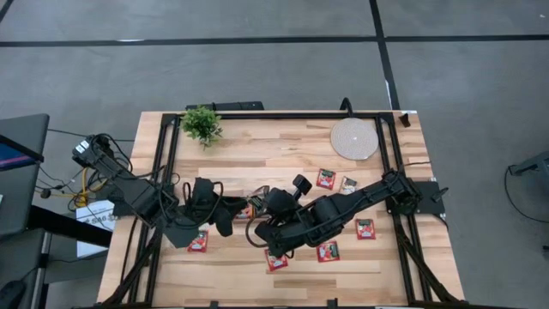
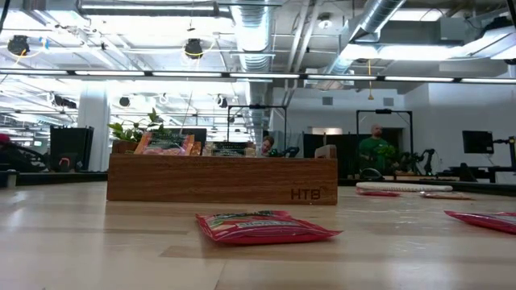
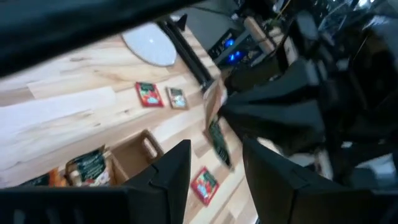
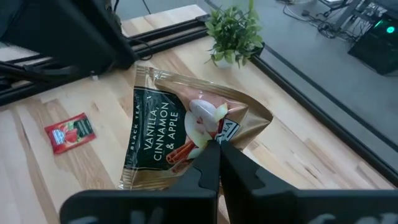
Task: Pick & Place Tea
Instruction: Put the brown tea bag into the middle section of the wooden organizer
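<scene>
My right gripper [image 4: 217, 154] is shut on a beige and dark green tea sachet [image 4: 168, 127] printed "Vanilla Cinnamon & Apple", held above the table's middle [image 1: 257, 204]. Just to its left my left gripper [image 3: 214, 171] stands open with nothing between its fingers. It faces that sachet [image 3: 216, 134], which shows edge-on there. The wooden tray [image 2: 222, 179] stands on the table with several sachets upright in it; in the high view both arms hide it. Red sachets [image 1: 325, 178] [image 1: 365, 228] [image 1: 198, 242] and a pale one [image 1: 348, 183] lie flat on the table. My right gripper pinches the sachet between its two shut fingers at the middle of one edge [image 4: 208, 138]. The fingers come slanting down from the table's right side. The sachet is lifted clear of the table, tilted, its printed face toward the wrist camera.
A small potted plant [image 1: 202, 124] stands at the far left and a round pale disc [image 1: 354, 139] at the far right. Black frame rails [image 1: 390, 154] run along the table's sides. One red sachet [image 2: 262, 227] lies in front of the tray. People stand in the room beyond.
</scene>
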### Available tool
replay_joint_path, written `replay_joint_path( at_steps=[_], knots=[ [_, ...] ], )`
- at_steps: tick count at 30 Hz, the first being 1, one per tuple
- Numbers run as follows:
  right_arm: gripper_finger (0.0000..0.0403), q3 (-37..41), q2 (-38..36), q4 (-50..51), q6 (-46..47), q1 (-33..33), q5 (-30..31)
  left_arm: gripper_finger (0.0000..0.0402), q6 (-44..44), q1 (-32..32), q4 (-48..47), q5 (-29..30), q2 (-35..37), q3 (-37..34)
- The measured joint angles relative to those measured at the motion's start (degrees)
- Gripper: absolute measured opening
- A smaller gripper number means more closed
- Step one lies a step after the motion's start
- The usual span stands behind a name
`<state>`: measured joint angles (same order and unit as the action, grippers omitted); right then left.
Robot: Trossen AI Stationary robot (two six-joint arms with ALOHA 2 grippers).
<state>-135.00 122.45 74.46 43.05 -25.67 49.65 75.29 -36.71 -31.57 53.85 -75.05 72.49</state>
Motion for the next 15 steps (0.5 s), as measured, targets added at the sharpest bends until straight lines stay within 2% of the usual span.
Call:
replay_joint_path(
  at_steps=[15],
  knots=[
    [0.0, 0.0, 0.0, -0.81, 0.45, 1.71, -0.03, 0.0139, 0.9, 2.37, 1.36, 2.18, -1.89, -0.02]
  ],
)
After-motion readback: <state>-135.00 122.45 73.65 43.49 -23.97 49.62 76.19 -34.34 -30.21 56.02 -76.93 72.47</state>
